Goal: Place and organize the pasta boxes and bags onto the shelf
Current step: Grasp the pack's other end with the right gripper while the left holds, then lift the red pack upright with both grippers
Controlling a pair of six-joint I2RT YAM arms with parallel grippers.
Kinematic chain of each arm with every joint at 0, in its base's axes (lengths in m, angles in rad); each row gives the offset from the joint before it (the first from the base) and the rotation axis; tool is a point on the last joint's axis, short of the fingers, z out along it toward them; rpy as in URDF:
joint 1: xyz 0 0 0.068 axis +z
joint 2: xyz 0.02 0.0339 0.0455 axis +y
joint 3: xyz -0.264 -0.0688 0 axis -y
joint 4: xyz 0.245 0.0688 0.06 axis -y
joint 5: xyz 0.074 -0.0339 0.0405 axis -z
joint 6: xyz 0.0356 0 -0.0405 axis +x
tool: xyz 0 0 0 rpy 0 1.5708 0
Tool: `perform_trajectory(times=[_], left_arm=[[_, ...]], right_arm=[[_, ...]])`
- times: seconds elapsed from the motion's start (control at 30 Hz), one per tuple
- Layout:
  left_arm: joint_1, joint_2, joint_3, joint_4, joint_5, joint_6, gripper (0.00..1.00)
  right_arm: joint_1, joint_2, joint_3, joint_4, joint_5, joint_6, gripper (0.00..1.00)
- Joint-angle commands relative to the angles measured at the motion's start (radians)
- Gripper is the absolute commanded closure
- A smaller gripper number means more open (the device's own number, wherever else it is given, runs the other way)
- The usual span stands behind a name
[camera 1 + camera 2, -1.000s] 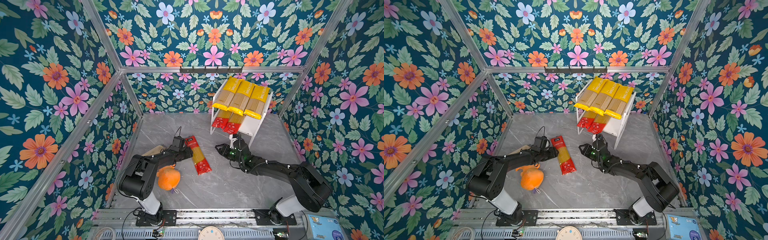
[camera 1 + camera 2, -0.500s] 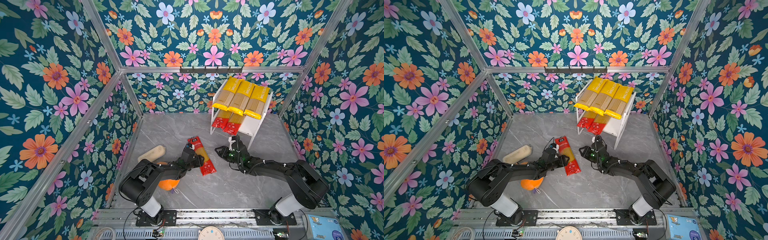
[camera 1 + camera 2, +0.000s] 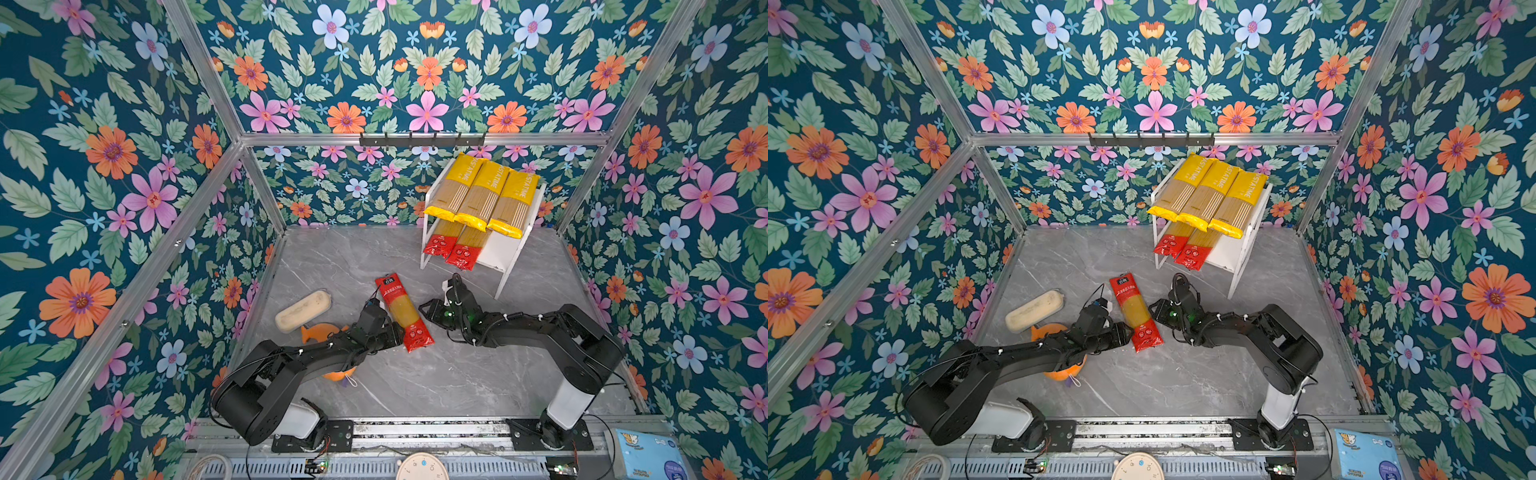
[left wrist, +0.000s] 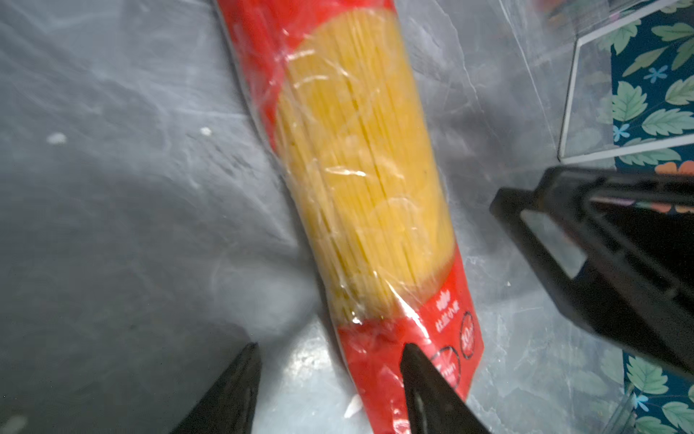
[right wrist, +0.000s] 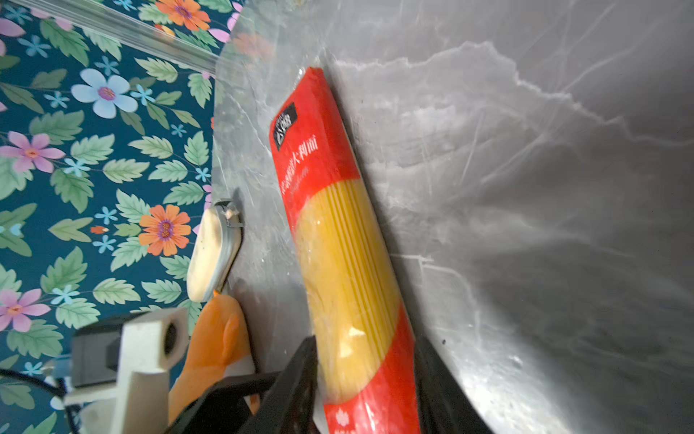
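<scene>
One red pack (image 3: 403, 311) still lies on the table (image 3: 457, 374). My left gripper (image 4: 330, 345) has swung to its near end, fingers spread. The right gripper (image 3: 428, 309) is coming down toward it, also spread, so I judge a grasp comes next.

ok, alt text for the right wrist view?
A red-ended spaghetti pack with a clear middle lies on the grey marble table, its near end between the black fingers of the right pincer. Beside it are a beige oblong object, an orange plush toy and a floral wall.
</scene>
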Motion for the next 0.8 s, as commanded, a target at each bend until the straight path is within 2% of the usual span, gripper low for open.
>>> perform_trajectory(times=[0.0,0.1,0.37,0.6,0.77], left_arm=[[0.042,0.025,-0.002,-0.083,0.027,0.017,0.38],[0.064,0.066,0.017,-0.038,0.065,0.015,0.4],[0.051,0.141,0.027,0.027,0.121,-0.015,0.46],[-0.023,0.141,0.025,0.021,0.157,-0.051,0.49],[-0.06,0.069,-0.049,0.018,0.147,-0.108,0.49]], right_arm=[[0.007,0.034,0.025,-0.015,-0.029,-0.023,0.56],[0.008,0.084,0.054,-0.04,-0.077,-0.026,0.58],[0.033,0.12,0.039,-0.012,-0.173,0.039,0.77],[0.091,0.073,-0.002,-0.062,-0.275,0.079,0.79],[0.094,-0.021,-0.062,-0.121,-0.267,0.073,0.79]])
